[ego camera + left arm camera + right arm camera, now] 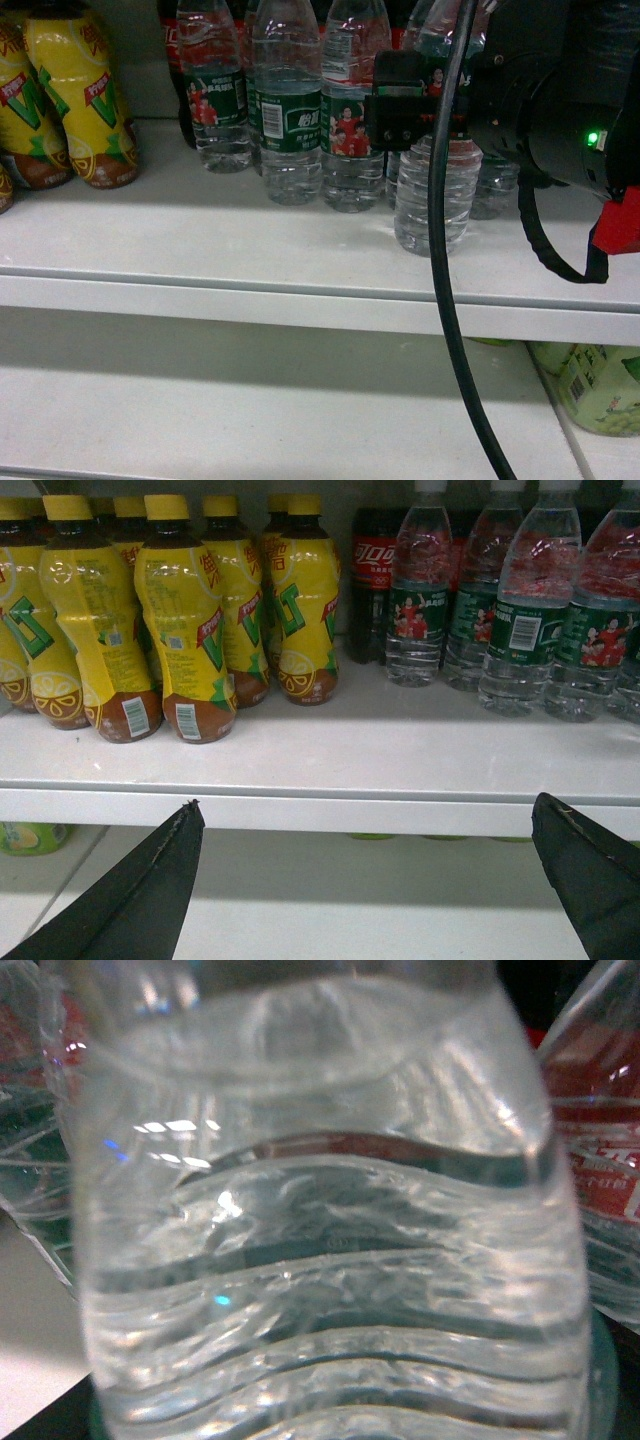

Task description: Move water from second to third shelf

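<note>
A: What is nearest?
B: In the left wrist view, the left claw (365, 880) hangs low before the shelf (330, 755), its two dark fingers (135, 890) spread wide with nothing between them.

A: And the right one?
B: The right claw (400, 115) sits at the label of the water bottle (432, 195), at the front of the water group on the right part of the shelf. Its wrist camera is filled by that bottle's ribbed body (330, 1260). I cannot tell whether the claw has closed on it.

A: Farther back?
B: More water bottles (288, 110), yellow tea bottles (185, 620) to the left, and a dark cola bottle (372, 580) near the back wall.
</note>
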